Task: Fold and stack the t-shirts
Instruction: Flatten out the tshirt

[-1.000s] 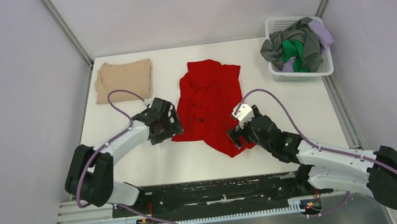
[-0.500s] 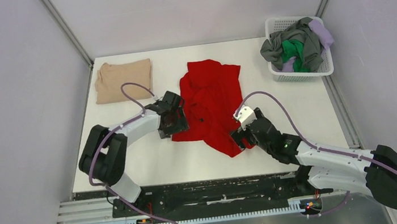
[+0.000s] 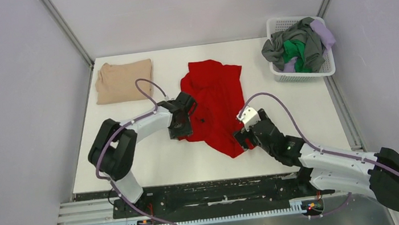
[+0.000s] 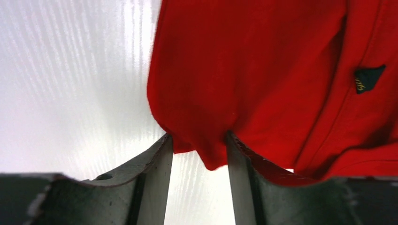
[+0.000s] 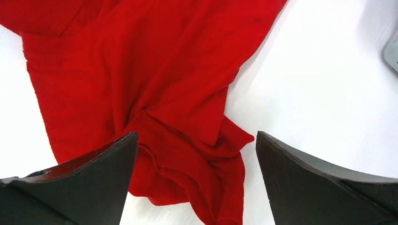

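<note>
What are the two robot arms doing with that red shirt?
They are getting ready to fold it. The red t-shirt lies crumpled in the middle of the table. The left tool has a corner of the shirt's edge between its parted jaws, and the right tool hovers wide open over the near corner. A beige t-shirt lies folded at the far left, and more shirts wait in the white basket.
</note>
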Motion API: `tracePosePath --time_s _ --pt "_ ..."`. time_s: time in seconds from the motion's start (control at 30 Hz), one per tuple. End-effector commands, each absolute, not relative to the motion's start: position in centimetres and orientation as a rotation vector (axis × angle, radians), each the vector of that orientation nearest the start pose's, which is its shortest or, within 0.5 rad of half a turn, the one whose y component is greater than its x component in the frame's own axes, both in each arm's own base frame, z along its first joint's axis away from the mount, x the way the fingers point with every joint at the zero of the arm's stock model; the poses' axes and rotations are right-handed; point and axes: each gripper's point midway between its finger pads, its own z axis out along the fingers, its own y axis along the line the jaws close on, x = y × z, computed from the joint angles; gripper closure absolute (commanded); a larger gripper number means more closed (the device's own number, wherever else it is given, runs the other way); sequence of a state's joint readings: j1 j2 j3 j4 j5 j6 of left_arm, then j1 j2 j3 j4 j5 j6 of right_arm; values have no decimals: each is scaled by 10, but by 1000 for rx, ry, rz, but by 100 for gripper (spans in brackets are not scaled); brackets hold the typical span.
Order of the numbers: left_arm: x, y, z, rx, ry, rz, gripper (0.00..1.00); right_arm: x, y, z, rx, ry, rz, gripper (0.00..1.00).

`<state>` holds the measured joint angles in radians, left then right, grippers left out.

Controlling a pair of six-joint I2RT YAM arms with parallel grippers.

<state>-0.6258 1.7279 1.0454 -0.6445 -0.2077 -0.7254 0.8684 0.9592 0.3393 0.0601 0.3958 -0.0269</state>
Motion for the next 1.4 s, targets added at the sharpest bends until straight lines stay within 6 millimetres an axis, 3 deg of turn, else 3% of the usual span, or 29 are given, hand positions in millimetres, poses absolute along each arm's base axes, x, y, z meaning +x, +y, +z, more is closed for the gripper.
tracePosePath --time_s 0.0,0.07,0.17,0.47,0.6,0.87,1.1,1.2,1.33,1.37 --pt "262 -175 2 -199 2833 113 54 239 165 87 -616 1926 79 2" --pt "261 -174 0 -192 2833 128 68 239 166 88 -613 1925 83 2" --pt "264 -167 3 -192 2799 172 98 234 172 86 -664 1934 121 2" --pt "279 -132 48 -237 2583 286 98 178 230 73 -1143 1907 464 12" --pt "281 -135 54 -230 2571 241 98 162 243 64 -1348 1883 402 16" --pt "279 -136 58 -224 2552 190 98 165 276 72 -1509 1692 345 23" --pt "278 -137 61 -224 2544 169 98 175 287 50 -1637 1676 260 33" --pt "278 -137 61 -224 2543 167 98 177 294 49 -1621 1654 277 39" --pt "278 -136 61 -224 2542 174 98 169 297 41 -1624 1668 335 61" --pt "278 -136 61 -224 2542 174 98 168 296 37 -1625 1679 338 71"
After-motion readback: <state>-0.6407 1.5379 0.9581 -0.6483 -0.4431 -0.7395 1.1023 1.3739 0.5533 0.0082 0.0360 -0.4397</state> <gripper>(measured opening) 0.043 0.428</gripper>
